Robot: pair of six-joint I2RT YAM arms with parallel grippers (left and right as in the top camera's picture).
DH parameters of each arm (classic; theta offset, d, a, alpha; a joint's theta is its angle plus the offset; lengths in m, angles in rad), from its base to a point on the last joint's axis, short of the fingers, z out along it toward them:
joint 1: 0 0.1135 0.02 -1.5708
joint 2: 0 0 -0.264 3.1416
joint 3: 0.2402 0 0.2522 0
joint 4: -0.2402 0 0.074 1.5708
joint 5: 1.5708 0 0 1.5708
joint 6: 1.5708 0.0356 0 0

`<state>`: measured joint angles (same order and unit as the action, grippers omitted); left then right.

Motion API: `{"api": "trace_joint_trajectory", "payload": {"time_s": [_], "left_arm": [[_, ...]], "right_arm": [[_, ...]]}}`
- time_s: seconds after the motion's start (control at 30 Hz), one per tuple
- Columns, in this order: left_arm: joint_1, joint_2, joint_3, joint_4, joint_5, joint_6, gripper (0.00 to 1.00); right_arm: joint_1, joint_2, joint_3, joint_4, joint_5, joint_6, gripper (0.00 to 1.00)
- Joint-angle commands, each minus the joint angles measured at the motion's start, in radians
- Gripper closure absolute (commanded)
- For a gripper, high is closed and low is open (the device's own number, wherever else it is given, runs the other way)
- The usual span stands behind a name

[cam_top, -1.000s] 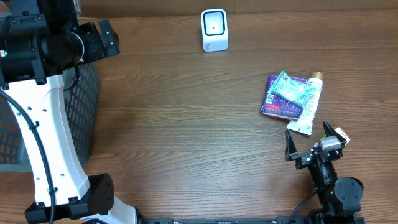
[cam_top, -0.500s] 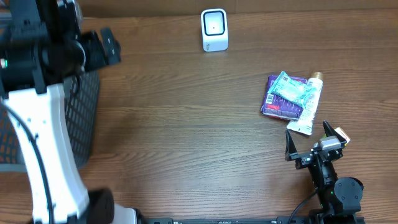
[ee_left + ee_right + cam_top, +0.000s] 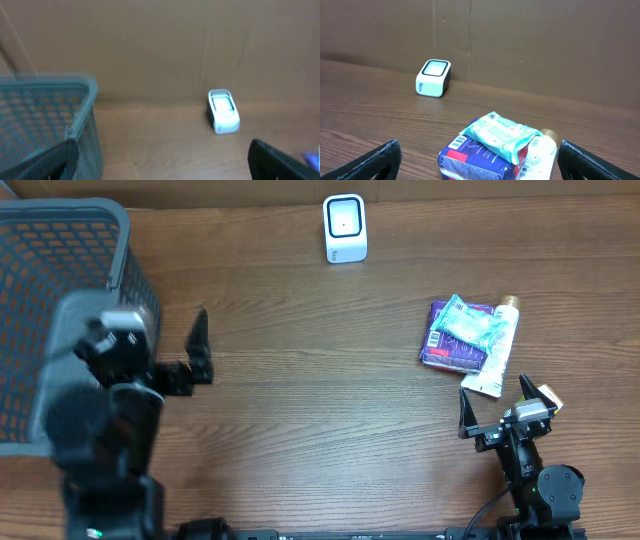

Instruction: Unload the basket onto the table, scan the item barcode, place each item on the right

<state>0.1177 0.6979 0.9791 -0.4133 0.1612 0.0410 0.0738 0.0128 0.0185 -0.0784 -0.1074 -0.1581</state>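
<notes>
The items lie in a pile at the right: a purple pack [image 3: 444, 343] [image 3: 472, 156] with a barcode on its left end, a teal wipes pack [image 3: 474, 324] [image 3: 502, 132] on top, and a white tube [image 3: 501, 352] [image 3: 540, 150] along the right side. The white scanner [image 3: 345, 227] [image 3: 223, 111] [image 3: 433, 77] stands at the back edge. My right gripper [image 3: 495, 402] [image 3: 480, 165] is open just in front of the pile, touching nothing. My left gripper [image 3: 150, 350] [image 3: 160, 167] is open and blurred beside the basket, holding nothing.
A dark mesh basket [image 3: 113, 226] [image 3: 75, 95] fills the left back corner, right beside my left arm. A brown cardboard wall [image 3: 160, 45] runs along the back of the wooden table [image 3: 300, 380].
My left arm has turned and drawn back a little, still high up, uncovering the basket. The right arm and the items have not moved.
</notes>
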Motion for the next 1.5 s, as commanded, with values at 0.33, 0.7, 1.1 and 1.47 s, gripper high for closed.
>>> {"api": "trace_joint_trajectory", "payload": {"time_s": [0.33, 0.7, 1.1, 1.47], "left_arm": [[-0.007, -0.518, -0.764, 0.407, -0.013, 0.207, 0.0], [-0.007, -0.695, -0.974, 0.372, -0.037, 0.251, 0.01], [-0.007, -0.693, -0.974, 0.346, -0.038, 0.225, 0.01], [-0.007, -0.693, -0.974, 0.346, -0.038, 0.225, 0.01]], "right_arm": [[0.005, -0.01, -0.01, 0.006, -0.006, 0.004, 0.0], [0.005, -0.01, -0.01, 0.006, -0.006, 0.004, 0.0], [0.005, -0.01, -0.01, 0.006, -0.006, 0.004, 0.0], [0.005, -0.01, -0.01, 0.006, -0.006, 0.004, 0.0]]}}
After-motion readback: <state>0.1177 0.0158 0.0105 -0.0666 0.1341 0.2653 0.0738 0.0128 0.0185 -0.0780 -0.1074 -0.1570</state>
